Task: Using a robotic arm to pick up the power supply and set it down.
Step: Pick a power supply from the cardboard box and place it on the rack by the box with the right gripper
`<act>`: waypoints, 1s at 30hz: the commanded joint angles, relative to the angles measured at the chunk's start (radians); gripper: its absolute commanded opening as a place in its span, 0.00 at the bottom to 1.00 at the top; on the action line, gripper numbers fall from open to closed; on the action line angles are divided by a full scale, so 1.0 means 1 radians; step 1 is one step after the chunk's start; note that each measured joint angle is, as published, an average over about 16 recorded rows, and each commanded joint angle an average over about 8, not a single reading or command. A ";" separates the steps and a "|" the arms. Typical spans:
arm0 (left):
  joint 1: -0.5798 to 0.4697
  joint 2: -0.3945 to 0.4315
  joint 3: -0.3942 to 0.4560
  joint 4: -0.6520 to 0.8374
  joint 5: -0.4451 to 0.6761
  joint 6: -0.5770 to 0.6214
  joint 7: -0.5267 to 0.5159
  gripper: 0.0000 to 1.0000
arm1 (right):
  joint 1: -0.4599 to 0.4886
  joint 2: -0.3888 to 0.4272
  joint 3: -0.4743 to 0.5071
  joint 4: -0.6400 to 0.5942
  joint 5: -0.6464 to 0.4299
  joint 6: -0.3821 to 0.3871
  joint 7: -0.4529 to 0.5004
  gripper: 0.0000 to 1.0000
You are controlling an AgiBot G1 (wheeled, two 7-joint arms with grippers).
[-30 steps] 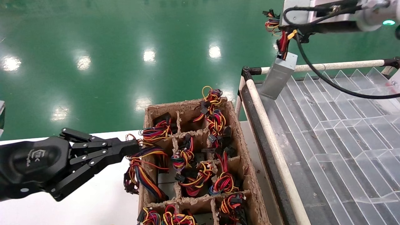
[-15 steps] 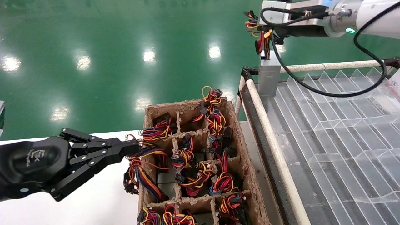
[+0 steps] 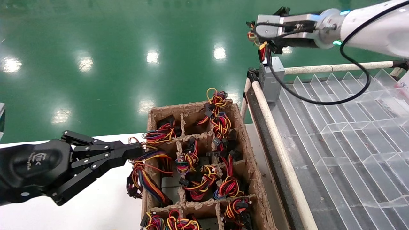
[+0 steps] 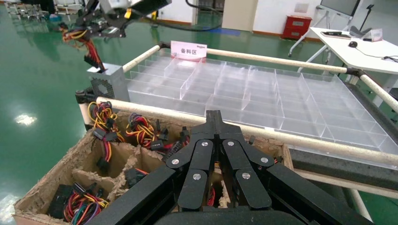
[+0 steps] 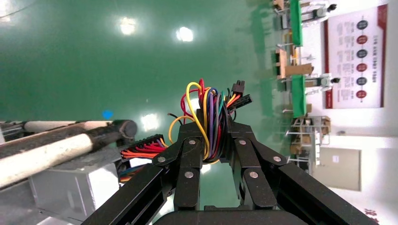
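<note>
Above the clear tray's (image 3: 335,127) far corner, the right gripper (image 3: 263,40) dangles the power supply (image 3: 271,81) by its clamped wires (image 5: 211,124); lowering gently should avoid swinging. Left gripper (image 3: 134,152) idles closed beside the carton (image 3: 255,182).

White "TEK" logo on left hand (image 3: 132,152)

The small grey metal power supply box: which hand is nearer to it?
Right. The right hand holds its wire bundle just above the small grey metal power supply box; the left hand is far away, beside the cardboard box.
</note>
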 commanded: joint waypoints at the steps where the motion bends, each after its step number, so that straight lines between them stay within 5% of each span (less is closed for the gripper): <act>1: 0.000 0.000 0.000 0.000 0.000 0.000 0.000 0.00 | -0.002 -0.014 -0.003 -0.027 -0.005 0.021 -0.013 0.00; 4: 0.000 0.000 0.000 0.000 0.000 0.000 0.000 0.00 | 0.003 -0.030 -0.006 -0.062 -0.010 0.031 -0.020 0.00; 6: 0.000 0.000 0.000 0.000 0.000 0.000 0.000 0.00 | 0.008 -0.039 -0.007 -0.082 -0.011 0.034 -0.023 0.11; 12: 0.000 0.000 0.000 0.000 0.000 0.000 0.000 0.00 | 0.027 -0.050 -0.004 -0.120 -0.006 0.028 -0.037 0.85; 14: 0.000 0.000 0.000 0.000 0.000 0.000 0.000 0.00 | 0.034 -0.051 -0.003 -0.127 -0.004 0.026 -0.042 0.99; 30: 0.000 0.000 0.000 0.000 0.000 0.000 0.000 0.00 | 0.074 -0.052 -0.008 -0.156 -0.011 0.005 -0.074 1.00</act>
